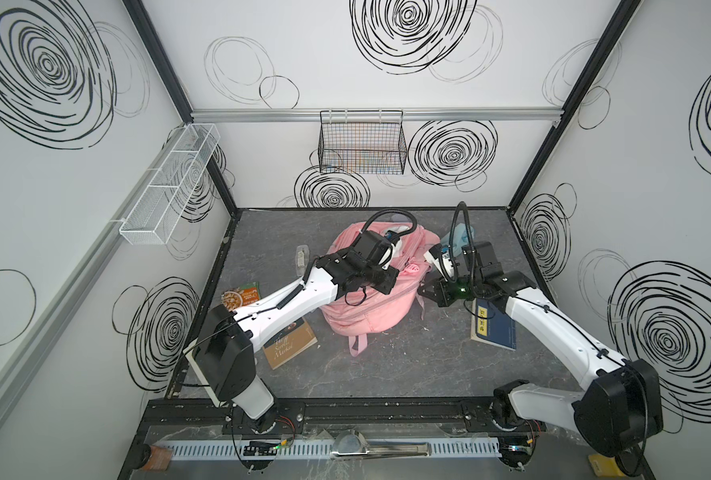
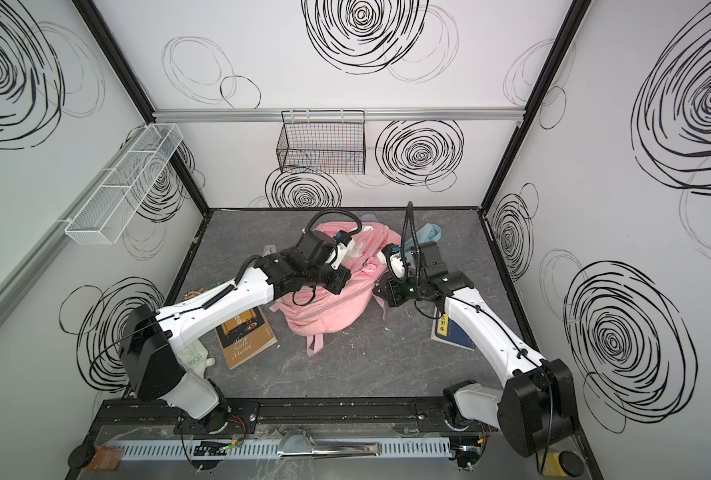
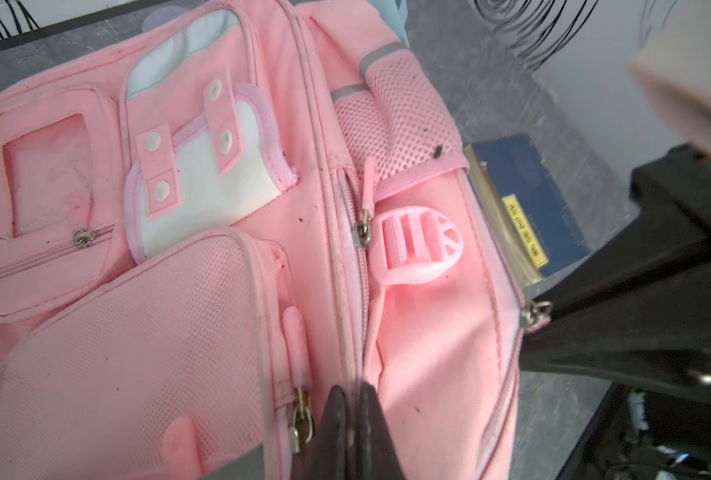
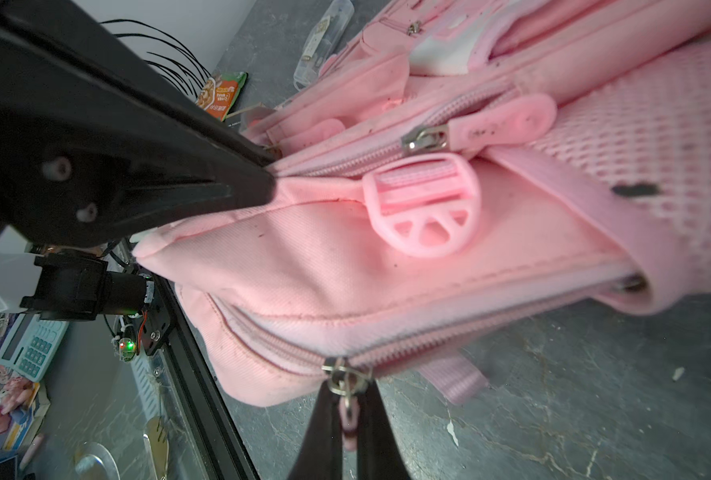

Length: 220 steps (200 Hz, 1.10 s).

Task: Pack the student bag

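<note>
Locate the student bag (image 1: pixel 366 309) at the middle of the bench (image 1: pixel 387 374), lying front-up between both arms. Treat packing as barely begun: count nothing as visibly loaded. Find the brown book (image 1: pixel 289 345) near-left of the bag, the snack packet (image 1: pixel 243 291) and clear case (image 1: pixel 302 257) further left, the blue book (image 1: pixel 493 328) on the right under the right arm, and the light-blue pouch (image 1: pixel 470 232) at the far right, all outside on the bench. Judge the current step as opening the main compartment. Read the zipper line (image 4: pixel 491 326) as closed on either side of the slider, as far as visible.

Note the left jaws pressed together, pinching a fold of bag fabric beside the upper zipper seam. Note the right jaws clamped on the zipper pull (image 4: pixel 347 386) at the bag's right edge, with its pink tab showing between them.

Expect soft, slack pink woven cloth, yielding and bunching under a pull. Observe open mesh on the side pocket (image 3: pixel 391 120), finer mesh on the front pocket (image 3: pixel 138 340), a white snap-fastened flap (image 3: pixel 204 199), a rigid rounded plastic buckle (image 3: pixel 418 245), and small metal sliders. Regard both books as flat and stiff, the pouch as limp.
</note>
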Each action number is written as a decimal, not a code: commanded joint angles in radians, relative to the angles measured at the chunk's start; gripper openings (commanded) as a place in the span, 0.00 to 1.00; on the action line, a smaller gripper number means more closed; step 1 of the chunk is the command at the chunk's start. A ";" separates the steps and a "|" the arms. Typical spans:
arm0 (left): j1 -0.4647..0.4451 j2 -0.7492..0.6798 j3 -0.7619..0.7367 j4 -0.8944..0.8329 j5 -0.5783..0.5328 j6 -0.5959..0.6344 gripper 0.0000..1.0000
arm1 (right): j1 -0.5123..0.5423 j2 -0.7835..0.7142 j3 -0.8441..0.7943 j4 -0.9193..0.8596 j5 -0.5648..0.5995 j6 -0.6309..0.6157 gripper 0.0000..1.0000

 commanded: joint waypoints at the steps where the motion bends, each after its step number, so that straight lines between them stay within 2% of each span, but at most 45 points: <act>1: 0.076 -0.063 -0.045 0.089 -0.025 -0.151 0.00 | 0.009 -0.014 0.072 -0.142 0.025 0.028 0.00; 36: 0.118 -0.111 -0.127 0.225 0.062 -0.322 0.00 | 0.089 -0.015 0.113 -0.208 0.065 0.049 0.00; 66: 0.116 -0.101 -0.137 0.256 0.023 -0.352 0.00 | 0.188 -0.029 0.128 -0.204 0.074 0.111 0.00; 86: 0.114 -0.093 -0.146 0.267 -0.013 -0.358 0.00 | 0.251 -0.051 0.108 -0.166 0.038 0.167 0.00; 111: 0.114 -0.103 -0.173 0.292 -0.065 -0.371 0.00 | 0.302 -0.075 0.055 -0.075 -0.032 0.257 0.00; 144: 0.111 -0.129 -0.217 0.346 -0.089 -0.420 0.00 | 0.410 -0.053 0.016 0.064 -0.007 0.381 0.00; 174: 0.100 -0.133 -0.226 0.364 -0.098 -0.440 0.00 | 0.504 -0.019 -0.015 0.224 -0.043 0.492 0.00; 197: 0.100 -0.148 -0.242 0.373 -0.100 -0.443 0.00 | 0.515 -0.020 -0.053 0.341 -0.047 0.558 0.00; 220: 0.100 -0.199 -0.278 0.409 -0.066 -0.429 0.00 | 0.509 -0.021 -0.068 0.383 -0.023 0.568 0.00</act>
